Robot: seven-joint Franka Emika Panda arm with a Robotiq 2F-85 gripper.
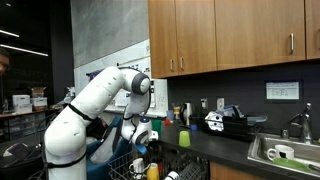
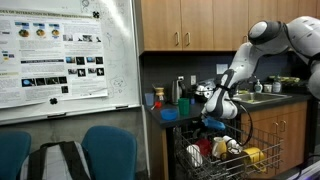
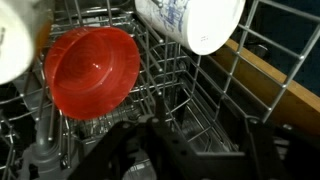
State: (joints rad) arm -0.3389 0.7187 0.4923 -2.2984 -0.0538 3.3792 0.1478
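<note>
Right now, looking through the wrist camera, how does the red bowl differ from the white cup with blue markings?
The red bowl is one plain colour; the white cup has a blue pattern on its side. The red bowl shows almost whole, its hollow facing the camera; the white cup is cut off by the top edge, and whether its mouth or base faces us is unclear. Both sit tipped in the wire rack.

In the wrist view a plain red bowl (image 3: 92,70) shows at 9 o'clock. At 1 o'clock is a white mug (image 3: 190,22) with a blue pattern. The rack (image 3: 168,88) is grey wire. In an exterior view the arm (image 1: 85,105) is white, the cabinets (image 1: 230,35) brown wood, a cup (image 1: 184,138) green.
</note>
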